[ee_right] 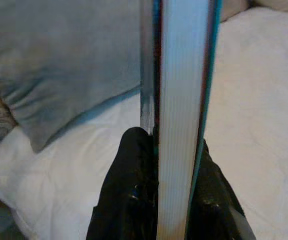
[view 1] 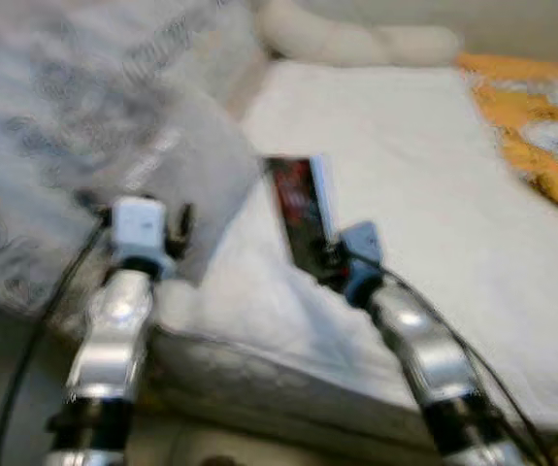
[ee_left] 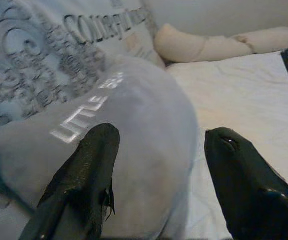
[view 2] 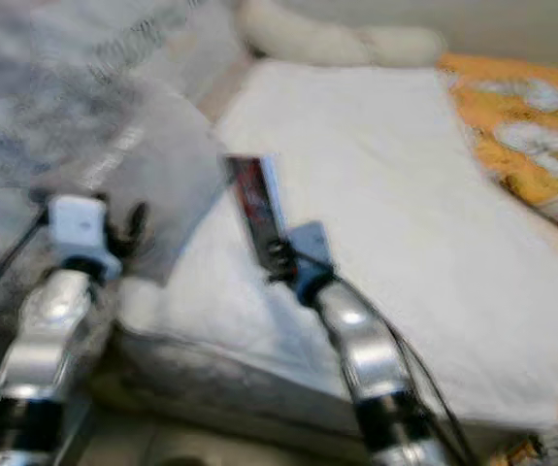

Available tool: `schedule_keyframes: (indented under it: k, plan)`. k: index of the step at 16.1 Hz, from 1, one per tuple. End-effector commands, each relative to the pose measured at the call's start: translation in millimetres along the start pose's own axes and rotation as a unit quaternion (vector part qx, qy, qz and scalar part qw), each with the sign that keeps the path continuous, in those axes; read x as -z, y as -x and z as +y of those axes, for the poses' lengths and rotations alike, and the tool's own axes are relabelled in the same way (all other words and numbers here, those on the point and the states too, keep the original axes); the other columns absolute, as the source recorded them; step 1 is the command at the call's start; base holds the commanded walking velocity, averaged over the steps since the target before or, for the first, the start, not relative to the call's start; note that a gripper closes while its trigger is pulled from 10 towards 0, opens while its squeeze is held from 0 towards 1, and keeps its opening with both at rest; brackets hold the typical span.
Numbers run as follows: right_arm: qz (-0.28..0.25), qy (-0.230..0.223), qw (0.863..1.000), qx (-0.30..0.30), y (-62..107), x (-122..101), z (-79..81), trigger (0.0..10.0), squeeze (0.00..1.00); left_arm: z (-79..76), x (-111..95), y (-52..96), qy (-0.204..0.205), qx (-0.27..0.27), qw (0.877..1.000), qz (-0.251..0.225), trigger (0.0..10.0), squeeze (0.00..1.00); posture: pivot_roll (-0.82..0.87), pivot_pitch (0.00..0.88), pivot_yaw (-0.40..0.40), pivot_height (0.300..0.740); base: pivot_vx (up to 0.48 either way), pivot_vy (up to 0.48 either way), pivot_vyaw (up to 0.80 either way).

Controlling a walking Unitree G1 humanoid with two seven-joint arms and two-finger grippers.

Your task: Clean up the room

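Over bed (view 1: 434, 175), right hand (ee_right: 170, 150) clamping book (view 1: 301, 209)

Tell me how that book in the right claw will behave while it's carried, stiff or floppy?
Probably stiff: the book stands straight above the right claw, with no sag. It is pinched near one end only, so it may pivot if swung. Its cover looks glossy, so it could slip over the white bed cover.

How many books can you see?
1. The book is pinched in the right gripper, held over the white bed beside the grey pillow. Others could be hidden under the bedding.
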State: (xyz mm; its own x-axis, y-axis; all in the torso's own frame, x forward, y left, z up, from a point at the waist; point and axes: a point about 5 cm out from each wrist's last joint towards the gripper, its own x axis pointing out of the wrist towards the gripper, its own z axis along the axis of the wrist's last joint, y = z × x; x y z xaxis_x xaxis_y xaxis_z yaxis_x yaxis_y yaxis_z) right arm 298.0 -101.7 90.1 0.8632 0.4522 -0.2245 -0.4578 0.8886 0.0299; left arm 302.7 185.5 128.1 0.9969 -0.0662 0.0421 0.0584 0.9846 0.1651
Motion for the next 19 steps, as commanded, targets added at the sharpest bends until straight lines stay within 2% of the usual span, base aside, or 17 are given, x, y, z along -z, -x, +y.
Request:
schedule_keyframes:
  k: [1, 3, 8, 10, 12, 15, 16, 19]
  plan:
    - [-0.039, 0.003, 0.999, -0.020, -4.8, -20.1, 9.5, 10.0, 0.00, 11.3, -1.0, 1.3, -0.005, -0.013, 1.000, 0.002, 10.0, 0.00, 0.03, 0.000, 0.025, 0.740, 0.341, 0.000, 0.79]
    - [-0.037, -0.016, 0.999, -0.016, -5.3, -19.0, 8.3, 10.0, 0.00, 11.4, -1.2, 1.3, -0.005, -0.011, 1.000, 0.002, 10.0, 0.00, 0.04, 0.000, 0.027, 0.740, 0.341, 0.000, 0.00]
    - [-0.031, -0.023, 0.999, 0.004, -6.2, -18.0, 3.5, 10.0, 0.00, 9.4, -0.7, 2.2, -0.007, 0.002, 1.000, 0.004, 10.0, 0.00, 0.04, 0.000, 0.027, 0.740, 0.332, 0.000, 0.00]
    - [-0.005, -0.071, 0.997, 0.029, -8.8, -15.6, -4.5, 10.0, 0.00, 1.2, 1.7, 7.0, 0.000, 0.054, 0.998, 0.010, 10.0, 0.00, 0.04, 0.000, 0.026, 0.740, 0.000, 0.000, 0.00]
    - [0.016, -0.133, 0.989, 0.059, -14.3, -12.8, -15.4, 10.0, 0.00, -0.7, 1.3, 10.4, 0.001, 0.094, 0.996, 0.015, 10.0, 0.00, 0.04, 0.000, 0.025, 0.740, 0.000, 0.000, 0.00]
    - [0.056, -0.249, 0.963, 0.083, -29.5, -5.7, -27.0, 10.0, 0.00, 0.6, 3.9, 20.4, -0.012, 0.175, 0.983, 0.043, 10.0, 0.00, 0.05, 0.000, 0.021, 0.740, 0.000, 0.000, 0.00]
    - [0.071, -0.304, 0.947, 0.073, -37.4, -4.0, -27.5, 10.0, 0.00, 2.5, 6.2, 28.2, -0.025, 0.220, 0.973, 0.065, 10.0, 0.00, 0.08, 0.000, 0.008, 0.740, 0.000, 0.000, 0.00]
    - [0.094, -0.360, 0.927, 0.051, -47.0, 0.3, -24.0, 10.0, 0.00, 8.4, 7.1, 39.9, -0.035, 0.279, 0.955, 0.097, 10.0, 0.00, 0.10, 0.000, 0.001, 0.740, 0.000, 0.000, 0.00]
